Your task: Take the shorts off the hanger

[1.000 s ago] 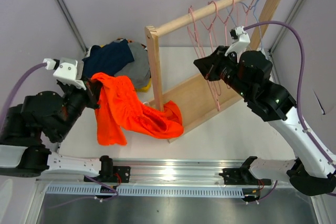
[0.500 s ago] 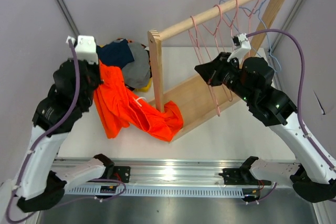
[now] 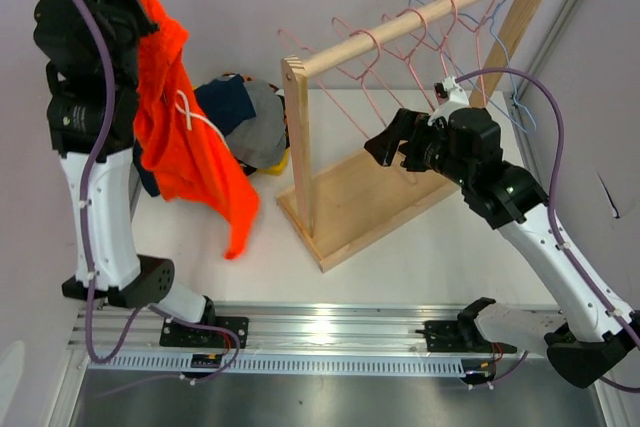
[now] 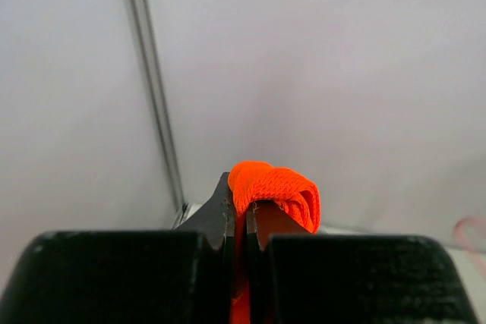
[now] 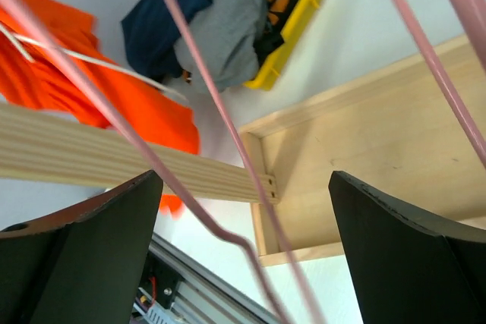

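The bright orange shorts [image 3: 185,152] hang in the air at the far left, a white drawstring dangling from them. My left gripper [image 3: 128,2] is raised high and shut on their top edge. In the left wrist view an orange fold [image 4: 275,189] bulges over my left gripper [image 4: 243,214]. My right gripper [image 3: 385,145] stands open beside the pink hangers [image 3: 362,59] on the rod. In the right wrist view thin pink hanger wires [image 5: 250,180] cross the wide gap of my right gripper [image 5: 243,252], untouched by either finger. The orange shorts [image 5: 68,62] show beyond them.
A pile of navy [image 3: 222,102] and grey shorts [image 3: 262,125] lies in a yellow bin [image 5: 298,19] at the back left. The wooden rack [image 3: 298,137] stands mid-table on a flat base [image 5: 372,149]. A blue hanger [image 3: 500,9] hangs at the rod's right end.
My left arm has swung up and lifted the orange shorts off the table and rack base. My right gripper has opened and let go of a hanger; the hangers have swung left.
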`<act>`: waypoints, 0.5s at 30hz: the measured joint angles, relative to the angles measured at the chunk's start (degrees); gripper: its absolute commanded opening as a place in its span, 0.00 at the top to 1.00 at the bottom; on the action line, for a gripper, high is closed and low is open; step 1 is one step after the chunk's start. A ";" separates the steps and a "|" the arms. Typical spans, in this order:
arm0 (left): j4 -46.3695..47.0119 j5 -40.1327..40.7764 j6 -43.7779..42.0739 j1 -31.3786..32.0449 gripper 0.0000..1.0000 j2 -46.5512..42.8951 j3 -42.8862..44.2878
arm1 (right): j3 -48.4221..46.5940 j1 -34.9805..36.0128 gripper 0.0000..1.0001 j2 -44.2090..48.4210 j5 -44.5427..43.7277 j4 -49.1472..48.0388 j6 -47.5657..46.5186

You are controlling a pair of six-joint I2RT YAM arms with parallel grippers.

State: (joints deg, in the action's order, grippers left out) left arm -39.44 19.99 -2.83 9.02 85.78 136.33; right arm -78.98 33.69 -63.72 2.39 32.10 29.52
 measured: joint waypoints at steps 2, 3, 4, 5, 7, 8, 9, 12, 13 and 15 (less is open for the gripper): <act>3.19 -2.23 0.35 -0.98 1.00 4.00 3.06 | 0.96 -1.46 0.01 -0.50 1.05 -0.09 -0.02; 4.92 -3.80 0.92 -1.97 1.00 6.14 4.02 | 1.57 -2.12 0.01 -0.68 1.60 -0.26 -0.09; 6.49 -4.81 1.42 -2.62 1.00 7.72 4.57 | 2.25 -2.62 0.01 -0.76 2.05 -0.35 -0.15; 8.90 -6.97 2.27 -4.04 1.00 10.19 4.83 | 3.10 -2.91 0.01 -0.79 2.69 -0.59 -0.22; 12.20 -10.21 4.02 -6.16 1.00 14.51 5.77 | 5.27 -3.06 0.01 -0.63 4.26 -1.42 -0.22; 14.12 -11.93 5.05 -7.21 1.00 17.33 6.80 | 6.64 -3.06 0.01 -0.55 5.11 -2.05 -0.20; 15.80 -13.42 6.03 -8.04 1.00 19.78 7.39 | 7.87 -3.06 0.00 -0.42 5.79 -2.56 -0.17; 19.65 -17.42 8.57 -9.90 1.00 25.62 7.26 | 12.94 -2.99 0.01 0.20 7.80 -4.13 0.24; 20.65 -18.53 9.38 -10.25 1.00 26.80 6.67 | 14.12 -2.99 0.00 0.33 8.17 -4.66 0.31; 22.27 -20.46 11.15 -10.54 1.00 27.78 4.09 | 16.41 -2.89 0.01 0.42 9.11 -5.40 0.46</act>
State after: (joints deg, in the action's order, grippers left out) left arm -17.17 -0.47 8.32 -1.52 113.56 140.42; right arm -62.57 30.81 -63.31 11.51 26.70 29.98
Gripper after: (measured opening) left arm 0.036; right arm 0.993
